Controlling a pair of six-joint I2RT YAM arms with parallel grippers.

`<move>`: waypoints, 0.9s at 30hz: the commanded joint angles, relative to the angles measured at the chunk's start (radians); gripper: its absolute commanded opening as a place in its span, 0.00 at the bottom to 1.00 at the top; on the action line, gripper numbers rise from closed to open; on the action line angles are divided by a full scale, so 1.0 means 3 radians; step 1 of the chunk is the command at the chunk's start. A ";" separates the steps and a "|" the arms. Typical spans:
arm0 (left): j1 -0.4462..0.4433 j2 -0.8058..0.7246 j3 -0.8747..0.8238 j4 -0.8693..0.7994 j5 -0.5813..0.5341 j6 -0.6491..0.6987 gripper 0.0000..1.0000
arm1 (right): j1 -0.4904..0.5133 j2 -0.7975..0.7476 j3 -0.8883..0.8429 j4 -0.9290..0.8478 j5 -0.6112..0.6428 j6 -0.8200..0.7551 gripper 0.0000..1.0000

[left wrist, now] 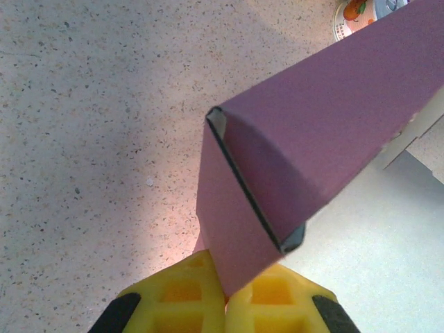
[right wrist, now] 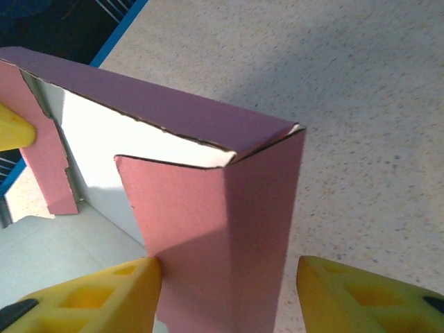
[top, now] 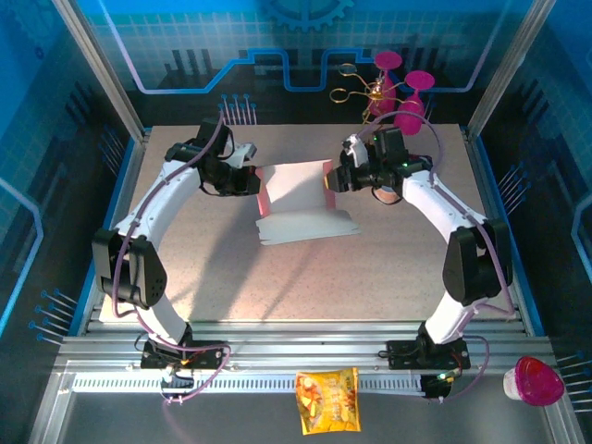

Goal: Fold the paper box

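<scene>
Overhead; wrists close, seemingly sharing box (top: 294, 185).

a: what do we have on the table (top: 277, 277)?
b: we see the paper box (top: 298, 199) a little beyond the middle. its pale inside faces up, and pink walls stand at its left and right ends. a pale flap lies flat on its near side.
a: and what do we see at it?
b: we find the left gripper (top: 252, 182) at the left wall and the right gripper (top: 335, 180) at the right wall.
a: anything else?
b: we count two magenta goblets (top: 407, 92) by the far right corner, beside a gold wire shape (top: 354, 81). a yellow snack bag (top: 326, 400) lies off the table's near edge, and a pink-topped cup (top: 534, 381) sits at the near right.
</scene>
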 commanded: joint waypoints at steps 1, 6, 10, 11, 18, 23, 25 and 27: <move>-0.0026 -0.0163 0.0013 0.0162 0.0311 0.0046 0.00 | 0.0103 0.0092 0.0073 0.0036 -0.0400 0.0075 0.56; -0.0027 -0.0162 0.0013 0.0169 0.0318 0.0046 0.00 | 0.0101 0.0124 0.0081 -0.0004 -0.0381 0.0057 0.47; -0.0026 -0.0163 0.0008 0.0176 0.0334 0.0051 0.00 | 0.0100 0.0124 0.0079 0.0015 -0.0305 0.0079 0.40; -0.0026 -0.0163 0.0008 0.0181 0.0341 0.0048 0.00 | 0.0107 0.0129 0.0081 0.0015 -0.0288 0.0088 0.37; -0.0027 -0.0168 0.0002 0.0219 0.0352 0.0031 0.00 | 0.0236 0.0112 0.0107 0.0000 0.0078 0.0099 0.31; -0.0027 -0.0158 0.0002 0.0224 0.0333 0.0017 0.00 | 0.0412 0.0064 0.0104 -0.0039 0.0699 0.0138 0.12; -0.0027 -0.0150 0.0000 0.0219 0.0318 0.0011 0.00 | 0.0504 0.0056 0.0147 -0.0141 0.1066 0.0133 0.03; -0.0027 -0.0143 0.0005 0.0214 0.0302 0.0009 0.00 | 0.0588 0.0032 0.0171 -0.0199 0.1401 0.0164 0.00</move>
